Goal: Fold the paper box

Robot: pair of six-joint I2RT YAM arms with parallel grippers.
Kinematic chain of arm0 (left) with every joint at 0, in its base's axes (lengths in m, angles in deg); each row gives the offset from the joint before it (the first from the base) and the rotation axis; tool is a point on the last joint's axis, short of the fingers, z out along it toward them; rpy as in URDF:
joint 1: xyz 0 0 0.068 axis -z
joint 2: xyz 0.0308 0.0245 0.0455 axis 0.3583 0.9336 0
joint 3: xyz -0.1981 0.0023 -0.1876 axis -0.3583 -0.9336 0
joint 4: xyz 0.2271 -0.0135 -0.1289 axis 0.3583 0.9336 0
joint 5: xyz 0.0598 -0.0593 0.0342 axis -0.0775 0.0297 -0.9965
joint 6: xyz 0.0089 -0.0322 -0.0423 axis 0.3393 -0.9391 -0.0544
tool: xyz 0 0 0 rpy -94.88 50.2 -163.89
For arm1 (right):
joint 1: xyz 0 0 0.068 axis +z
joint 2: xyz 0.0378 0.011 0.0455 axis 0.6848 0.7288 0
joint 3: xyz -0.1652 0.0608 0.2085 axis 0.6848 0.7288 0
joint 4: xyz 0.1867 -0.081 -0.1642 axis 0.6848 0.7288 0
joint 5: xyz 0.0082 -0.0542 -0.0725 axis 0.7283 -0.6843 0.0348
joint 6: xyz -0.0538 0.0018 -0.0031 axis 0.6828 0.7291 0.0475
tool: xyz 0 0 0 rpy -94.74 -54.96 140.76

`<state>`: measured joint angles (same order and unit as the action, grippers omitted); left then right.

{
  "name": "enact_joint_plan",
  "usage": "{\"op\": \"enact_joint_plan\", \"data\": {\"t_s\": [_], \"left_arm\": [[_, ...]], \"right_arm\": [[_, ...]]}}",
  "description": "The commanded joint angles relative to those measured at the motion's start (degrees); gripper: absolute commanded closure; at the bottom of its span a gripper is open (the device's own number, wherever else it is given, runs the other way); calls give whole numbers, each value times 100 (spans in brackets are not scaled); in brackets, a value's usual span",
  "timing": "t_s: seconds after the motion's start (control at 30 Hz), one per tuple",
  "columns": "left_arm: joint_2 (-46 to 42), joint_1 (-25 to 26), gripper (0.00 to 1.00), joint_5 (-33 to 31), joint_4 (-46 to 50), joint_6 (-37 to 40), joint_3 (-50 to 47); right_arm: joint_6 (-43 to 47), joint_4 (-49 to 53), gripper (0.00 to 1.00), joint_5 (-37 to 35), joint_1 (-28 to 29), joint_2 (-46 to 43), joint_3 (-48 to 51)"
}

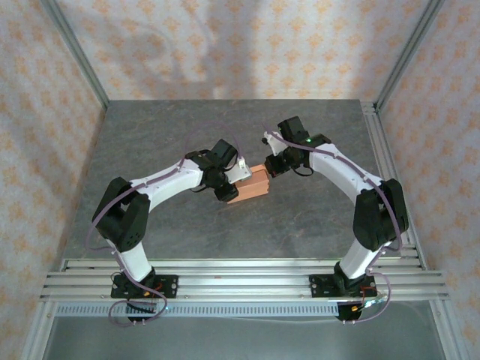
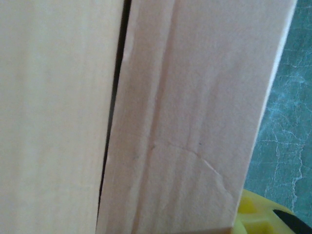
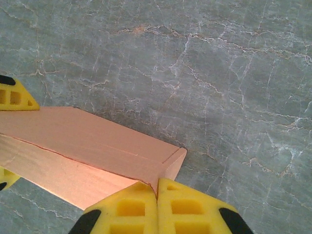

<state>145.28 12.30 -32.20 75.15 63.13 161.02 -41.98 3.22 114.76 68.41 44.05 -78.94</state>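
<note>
Paper box (image 1: 253, 184) lay lengthwise left-right; left gripper (image 1: 231, 182) clamped its left end; right gripper (image 3: 157, 204), pinched shut, met its right end.

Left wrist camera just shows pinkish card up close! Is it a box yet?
Observer: Yes, the top camera shows the paper box as a small folded-up block over the middle of the table.
Operator: Where's the other pincer?
Observer: The right pincer is shut, fingertips together beside the box's corner.
Operator: And mine?
Observer: The right wrist camera shows the left pincer with a yellow finger on each side of the box's other end.
</note>
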Motion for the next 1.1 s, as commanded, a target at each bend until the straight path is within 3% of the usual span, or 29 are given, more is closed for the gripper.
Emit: {"op": "enact_joint_plan", "data": {"t_s": [0.0,0.53,0.9,1.07], "left_arm": [[344,56,66,-188,580,75,-148],[510,96,66,-523,681,96,53],[634,124,66,-638,738,72,144],[678,124,66,-531,651,117,162]], "right_arm": [[-254,235,100,-120,23,-162,-199],[-2303,897,100,-1107,191,183,-841],[-3099,661,100,-698,206,246,-723],[-3064,633,100,-757,206,232,-626]]}}
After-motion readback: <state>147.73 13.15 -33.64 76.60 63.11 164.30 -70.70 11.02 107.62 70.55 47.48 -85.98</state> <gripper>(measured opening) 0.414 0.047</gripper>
